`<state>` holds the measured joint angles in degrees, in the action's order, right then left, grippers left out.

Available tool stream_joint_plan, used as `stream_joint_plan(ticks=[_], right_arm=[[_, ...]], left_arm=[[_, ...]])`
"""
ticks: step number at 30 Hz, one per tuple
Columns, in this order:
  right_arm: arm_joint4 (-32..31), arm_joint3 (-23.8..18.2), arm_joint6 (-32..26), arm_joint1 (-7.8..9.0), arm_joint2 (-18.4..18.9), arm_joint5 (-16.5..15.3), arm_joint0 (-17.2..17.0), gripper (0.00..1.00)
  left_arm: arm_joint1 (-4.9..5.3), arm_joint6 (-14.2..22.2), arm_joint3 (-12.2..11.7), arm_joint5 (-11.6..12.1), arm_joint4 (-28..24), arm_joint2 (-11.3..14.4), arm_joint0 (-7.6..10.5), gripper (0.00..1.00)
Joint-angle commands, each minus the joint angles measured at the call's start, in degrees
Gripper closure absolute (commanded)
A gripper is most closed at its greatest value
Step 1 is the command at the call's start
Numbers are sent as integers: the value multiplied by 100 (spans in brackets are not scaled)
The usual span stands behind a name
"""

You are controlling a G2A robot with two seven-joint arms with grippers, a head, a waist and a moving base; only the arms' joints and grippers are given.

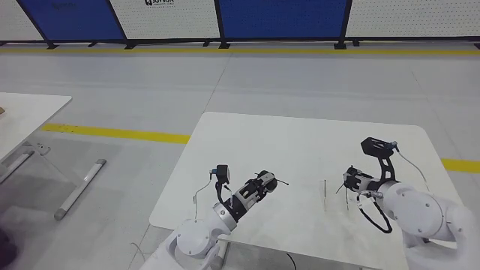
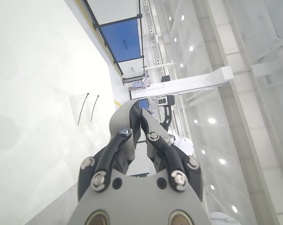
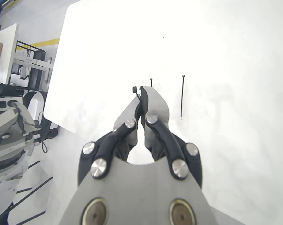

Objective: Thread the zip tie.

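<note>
zip tie (image 3: pixel 134 89) in right pincer (image 3: pixel 141 93), head out

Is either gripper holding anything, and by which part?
The right gripper is shut on a zip tie, pinched just below its head. The left gripper is shut on what looks like another zip tie.

tabletop (image 1: pixel 300 131): you're looking at smooth, matt white.
zip tie (image 3: pixel 134 90): thin black plastic.
right tool (image 3: pixel 141 92): your matt grey metal fingers, ribbed black pads, shiny rivets.
left tool (image 2: pixel 140 108): same finish.

Black zip tie (image 3: pixel 182 97), white table (image 1: pixel 300 142)
</note>
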<state>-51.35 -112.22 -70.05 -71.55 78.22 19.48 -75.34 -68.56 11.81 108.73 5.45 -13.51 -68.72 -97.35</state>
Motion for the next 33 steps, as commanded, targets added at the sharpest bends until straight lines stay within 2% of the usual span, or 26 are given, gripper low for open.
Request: stream_joint_plan(ticks=[1,28,30,33], right_arm=[[0,0,0,0,0,0,0,100],[0,0,0,0,0,0,0,100],[86,-72,440,-14,-45,-65,-81,100],[351,-281,1193,-64,61,0,-291,100]], left_arm=[[0,0,0,0,0,0,0,100],[0,0,0,0,0,0,0,100],[0,0,0,0,0,0,0,100],[0,0,0,0,0,0,0,100]])
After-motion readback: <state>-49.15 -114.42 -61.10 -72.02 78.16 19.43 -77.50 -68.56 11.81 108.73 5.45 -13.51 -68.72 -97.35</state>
